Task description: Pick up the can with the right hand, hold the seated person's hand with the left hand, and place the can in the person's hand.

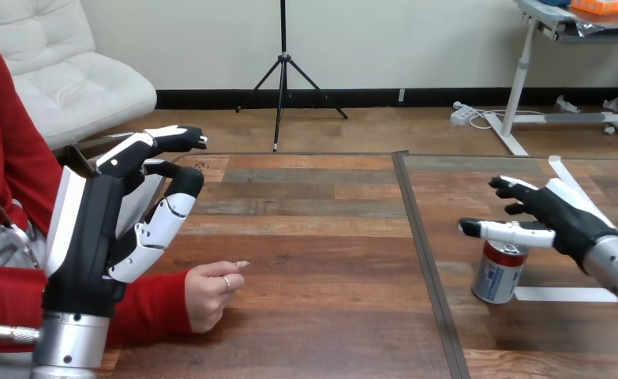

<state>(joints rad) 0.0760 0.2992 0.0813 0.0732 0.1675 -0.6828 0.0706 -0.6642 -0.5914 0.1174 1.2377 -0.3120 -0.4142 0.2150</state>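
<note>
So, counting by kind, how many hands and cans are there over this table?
Robot hands: 2, the left hand and the right hand
Human hands: 1, the person's hand
Cans: 1, the can
Total: 4

This looks like a robotics lab set up for a trial. Two machine arms reach over a plank-patterned surface [321, 237], the left hand [124, 213] and right hand [554, 209] both with loose fingers. White tape strips [566, 294] are stuck to the surface below and beyond the right hand's fingers, near a lone can [499, 272]. A seated person's hand [211, 294] rests below the left hand's fingers.
</note>
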